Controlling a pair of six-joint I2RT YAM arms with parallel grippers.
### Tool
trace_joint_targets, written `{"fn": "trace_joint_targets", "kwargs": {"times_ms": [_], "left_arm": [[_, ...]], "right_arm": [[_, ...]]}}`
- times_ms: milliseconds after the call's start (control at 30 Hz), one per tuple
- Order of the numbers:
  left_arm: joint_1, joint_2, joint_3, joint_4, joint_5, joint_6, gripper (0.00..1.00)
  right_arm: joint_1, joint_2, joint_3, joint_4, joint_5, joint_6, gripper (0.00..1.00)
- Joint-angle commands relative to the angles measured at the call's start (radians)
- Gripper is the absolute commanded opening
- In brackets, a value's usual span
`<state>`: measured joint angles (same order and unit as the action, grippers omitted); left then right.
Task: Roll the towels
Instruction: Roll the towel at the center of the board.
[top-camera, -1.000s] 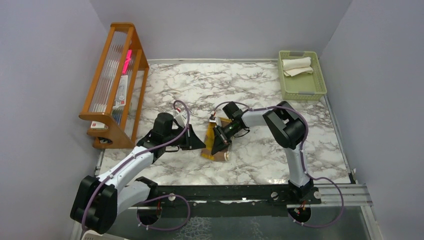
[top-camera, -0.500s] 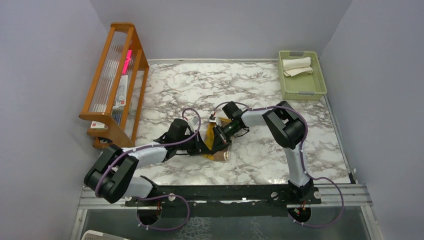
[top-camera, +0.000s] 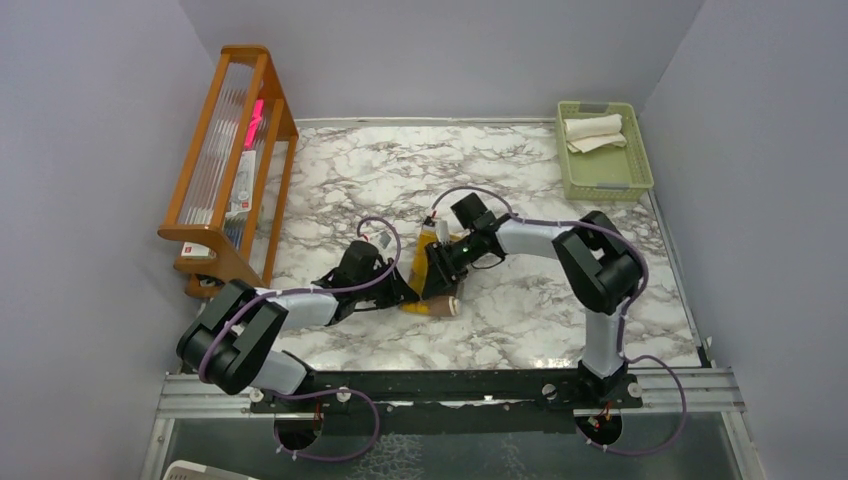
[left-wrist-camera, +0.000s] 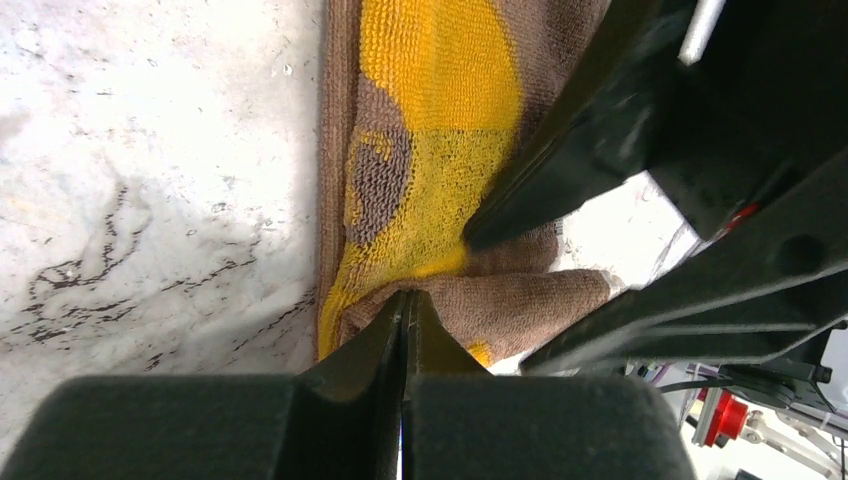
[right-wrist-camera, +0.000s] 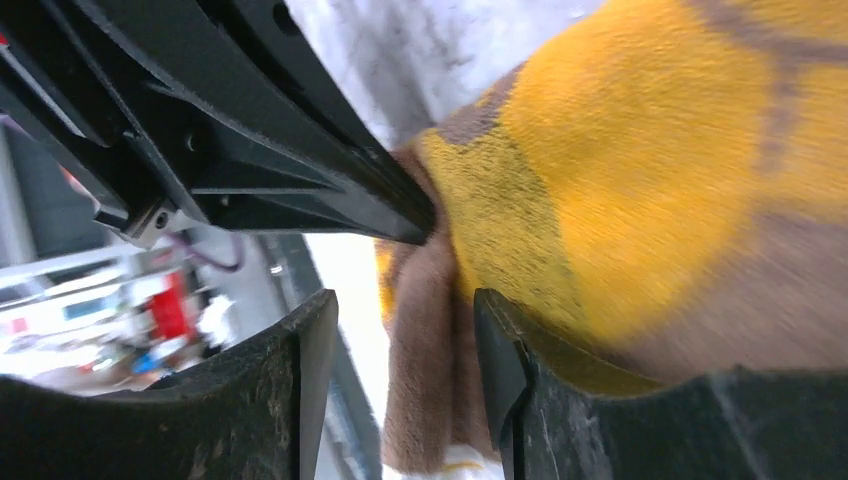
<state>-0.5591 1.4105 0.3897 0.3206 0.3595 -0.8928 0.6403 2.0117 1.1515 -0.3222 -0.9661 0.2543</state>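
— Where's the towel (left-wrist-camera: 440, 190)?
— Middle of the worktop (top-camera: 520, 310), partly rolled, yellow and brown.
— And the hands?
— The left hand (left-wrist-camera: 405, 300) is closed tight, tips at the fold. The right hand (right-wrist-camera: 400, 330) is half open, astride the roll.

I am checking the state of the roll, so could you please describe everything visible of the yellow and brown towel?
The yellow and brown towel is looped terry cloth, mustard yellow with brown patches and a brown border. It lies near the middle of the marble table, its near end bunched into a thick brown fold, the rest flat. The left gripper, shut, has its tips at that fold; the right gripper stands open around it, one fingertip against the yellow.
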Motion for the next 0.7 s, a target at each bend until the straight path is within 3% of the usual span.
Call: {"fn": "trace_joint_targets", "kwargs": {"times_ms": [0,67,133,167,200,233,267,300,333,367,400,433,533,667], "left_arm": [[-0.017,0.013,-0.061,-0.037,-0.117,0.01,0.0],[-0.031,0.011,-0.069,-0.037,-0.128,0.004,0.0],[-0.044,0.009,-0.072,-0.037,-0.138,0.001,0.0],[-0.049,0.009,-0.073,-0.036,-0.143,-0.002,0.0],[-0.053,0.009,-0.073,-0.035,-0.146,-0.004,0.0],[-0.058,0.008,-0.073,-0.034,-0.152,-0.005,0.0],[-0.062,0.01,-0.072,-0.033,-0.157,-0.006,0.0],[-0.066,0.014,-0.07,-0.032,-0.161,-0.004,0.0],[-0.068,0.019,-0.064,-0.032,-0.16,-0.001,0.0],[-0.067,0.022,-0.06,-0.033,-0.158,0.001,0.0],[-0.068,0.023,-0.058,-0.035,-0.156,0.001,0.0],[-0.069,0.02,-0.058,-0.035,-0.156,-0.002,0.0],[-0.069,0.011,-0.061,-0.035,-0.166,-0.009,0.0],[-0.068,0.007,-0.069,-0.038,-0.179,-0.02,0.0]], "right_arm": [[-0.02,-0.174,-0.055,0.099,0.331,-0.091,0.52],[-0.017,-0.31,-0.09,0.164,0.419,-0.106,0.46],[-0.016,-0.494,-0.204,0.338,0.511,-0.104,0.44],[-0.016,-0.58,-0.278,0.441,0.557,-0.091,0.6],[-0.016,-0.635,-0.358,0.563,0.61,-0.063,0.86],[-0.017,-0.66,-0.406,0.621,0.641,-0.034,0.98],[-0.021,-0.649,-0.412,0.621,0.632,-0.036,1.0],[-0.022,-0.617,-0.382,0.573,0.577,-0.057,0.93],[-0.021,-0.575,-0.336,0.504,0.512,-0.096,0.72],[-0.02,-0.539,-0.293,0.446,0.442,-0.114,0.43],[-0.012,-0.514,-0.273,0.42,0.384,-0.124,0.08],[0.008,-0.508,-0.271,0.412,0.366,-0.125,0.02],[0.098,-0.549,-0.329,0.423,0.398,-0.152,0.01],[0.123,-0.548,-0.386,0.43,0.347,-0.107,0.01]]}}
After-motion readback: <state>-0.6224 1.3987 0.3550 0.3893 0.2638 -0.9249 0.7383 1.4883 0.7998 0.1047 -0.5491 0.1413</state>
